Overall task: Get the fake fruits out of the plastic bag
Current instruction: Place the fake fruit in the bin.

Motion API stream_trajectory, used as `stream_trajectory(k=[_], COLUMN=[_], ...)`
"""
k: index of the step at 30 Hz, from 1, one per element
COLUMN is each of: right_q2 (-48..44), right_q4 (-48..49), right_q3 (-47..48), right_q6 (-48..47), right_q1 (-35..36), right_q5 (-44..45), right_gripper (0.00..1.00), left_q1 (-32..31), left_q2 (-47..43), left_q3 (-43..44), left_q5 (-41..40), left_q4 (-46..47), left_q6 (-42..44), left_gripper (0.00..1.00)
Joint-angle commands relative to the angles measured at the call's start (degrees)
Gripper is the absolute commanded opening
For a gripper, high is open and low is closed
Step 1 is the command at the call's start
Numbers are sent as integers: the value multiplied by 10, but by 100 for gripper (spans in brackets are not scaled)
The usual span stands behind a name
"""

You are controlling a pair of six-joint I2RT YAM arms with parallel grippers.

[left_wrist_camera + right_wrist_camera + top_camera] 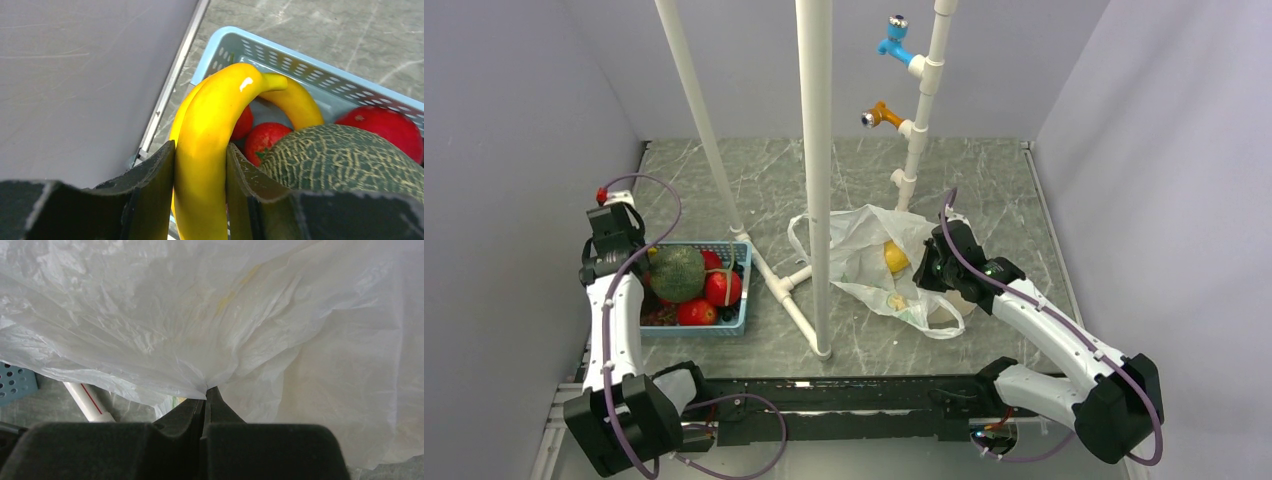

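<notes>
The left tool (pixel 201 152) grips a banana (pixel 215 110), its long axis pointing forward over the basket (pixel 300 62) corner. The right tool (pixel 206 396), fully closed, pinches the plastic bag (pixel 200 315), where a yellow fruit (pixel 896 257) lies.

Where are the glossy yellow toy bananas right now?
In the left wrist view, the glossy yellow toy bananas sit between the left gripper's fingers, over a corner of the light-blue lattice plastic basket, beside the green netted melon.

White links (pixel 1054 335), black joints (pixel 649 405) and jaws — purple cables (pixel 607 345) (red cap (pixel 602 193), left arm (pixel 621 305))
</notes>
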Motion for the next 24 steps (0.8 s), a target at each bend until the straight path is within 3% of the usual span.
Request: stream_trajectory(k=[1,5,14,19,24], right_q2=[-2,-8,-22,-29,-39], right_q4=[23,27,23,17,14], right_q3=[27,20,19,22,25], right_q6=[0,1,-5,-14,-32], right_q1=[-1,-2,-2,-2,-2], right_q5=[-5,-6,1,7,8], right_gripper=[0,0,0,0,0], left_q1=[-4,-4,-5,-5,-5], left_q2=[21,32,16,-18,-64], left_q3=[57,67,73,99,133], left_q5=[44,68,49,46,48], left_q4=[-76,-96,-96,-114,-141], left_q6=[-21,-24,-32,-39,-68], left_gripper=[0,3,78,86,85])
